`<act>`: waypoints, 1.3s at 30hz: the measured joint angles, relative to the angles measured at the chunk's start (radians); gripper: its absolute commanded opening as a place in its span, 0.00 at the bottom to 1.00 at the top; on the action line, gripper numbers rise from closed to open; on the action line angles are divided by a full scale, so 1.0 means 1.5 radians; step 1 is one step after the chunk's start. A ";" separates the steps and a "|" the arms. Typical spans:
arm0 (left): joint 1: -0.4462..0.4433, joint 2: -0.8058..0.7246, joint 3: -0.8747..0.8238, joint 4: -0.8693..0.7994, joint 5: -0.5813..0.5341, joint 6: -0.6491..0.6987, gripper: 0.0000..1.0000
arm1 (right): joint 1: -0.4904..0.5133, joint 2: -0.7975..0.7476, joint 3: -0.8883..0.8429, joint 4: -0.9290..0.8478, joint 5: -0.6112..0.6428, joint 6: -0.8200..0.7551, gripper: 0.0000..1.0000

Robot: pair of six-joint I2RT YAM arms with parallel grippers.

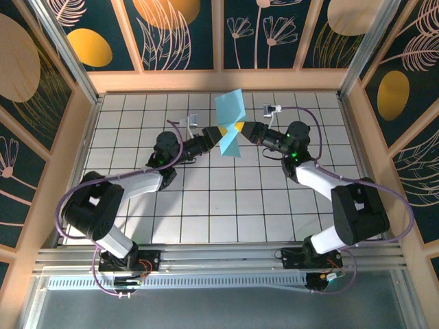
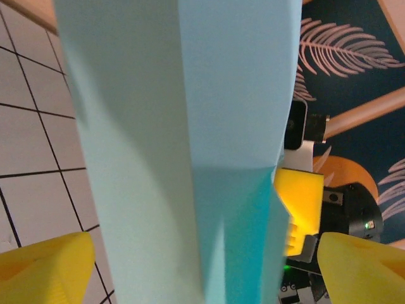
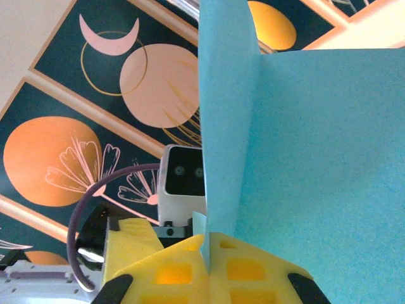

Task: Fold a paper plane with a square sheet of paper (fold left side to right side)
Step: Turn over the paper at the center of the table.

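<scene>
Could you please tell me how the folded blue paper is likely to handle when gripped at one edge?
Probably floppy: the paper fans into loose flaps beyond the right tool, which is pinched shut on it. Likely very light, since that single pinch holds it upright. Its creases may stiffen it slightly.

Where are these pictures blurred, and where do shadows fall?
Left wrist view: the thin light-blue paper sheet looks soft, too near the lens, its lower fold shaded. Right wrist view: paper grain sharp. Top view: shadows on the white tiled table.
</scene>
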 measured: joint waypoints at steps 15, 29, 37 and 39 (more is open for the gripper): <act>-0.001 0.015 0.006 0.046 0.038 -0.032 0.17 | 0.004 0.025 0.000 -0.001 -0.002 0.009 0.25; -0.001 -0.050 0.061 -0.238 -0.005 0.129 0.00 | -0.001 -0.085 0.037 -0.345 0.168 -0.239 0.55; -0.037 -0.082 0.234 -0.692 -0.204 0.361 0.00 | -0.004 -0.159 0.050 -0.565 0.440 -0.407 0.75; -0.068 -0.074 0.290 -0.814 -0.286 0.402 0.00 | -0.009 -0.165 0.049 -0.595 0.493 -0.432 0.78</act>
